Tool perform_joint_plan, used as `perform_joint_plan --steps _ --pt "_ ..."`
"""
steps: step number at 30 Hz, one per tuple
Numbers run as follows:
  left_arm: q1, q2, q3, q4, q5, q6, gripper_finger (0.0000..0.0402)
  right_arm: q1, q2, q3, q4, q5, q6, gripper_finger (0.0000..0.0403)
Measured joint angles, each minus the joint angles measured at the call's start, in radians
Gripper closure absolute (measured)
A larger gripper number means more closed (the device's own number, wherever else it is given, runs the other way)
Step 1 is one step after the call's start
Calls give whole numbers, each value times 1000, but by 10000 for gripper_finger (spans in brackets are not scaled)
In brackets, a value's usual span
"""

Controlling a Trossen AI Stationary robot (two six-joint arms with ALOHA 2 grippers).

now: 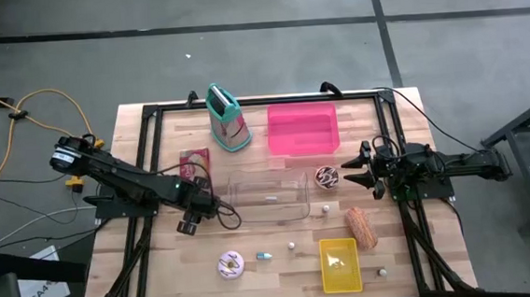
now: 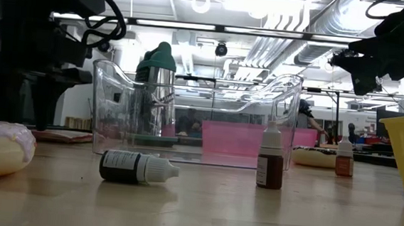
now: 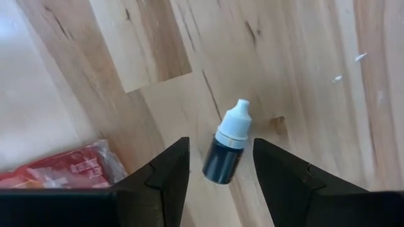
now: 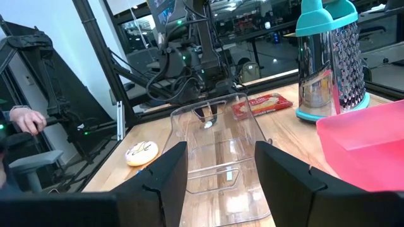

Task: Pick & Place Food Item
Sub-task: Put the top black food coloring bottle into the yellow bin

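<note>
My left gripper (image 1: 188, 225) points down over the table's left middle, just left of the clear bin (image 1: 268, 197). It is open (image 3: 221, 144). A small dark dropper bottle with a white cap (image 3: 225, 154) lies on its side on the wood between the fingers, apart from both. A red food packet (image 3: 63, 171) lies flat beside it. Food items lie about: a pink-iced donut (image 1: 230, 264), a chocolate donut (image 1: 327, 175) and a bread roll (image 1: 361, 228). My right gripper (image 1: 353, 174) waits level and open at the right.
A pink bin (image 1: 303, 129) and a teal-topped grater (image 1: 228, 119) stand at the back. A yellow container (image 1: 340, 264) sits near the front edge. Other small bottles (image 2: 271, 159) (image 2: 137, 168) stand or lie on the front half. A black frame (image 1: 145, 166) edges the table.
</note>
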Motion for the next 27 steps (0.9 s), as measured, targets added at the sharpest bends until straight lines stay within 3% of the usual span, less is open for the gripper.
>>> perform_joint_plan --steps 27 --pt "-22 52 -3 6 5 -7 235 0 0 0 1 0 0 229"
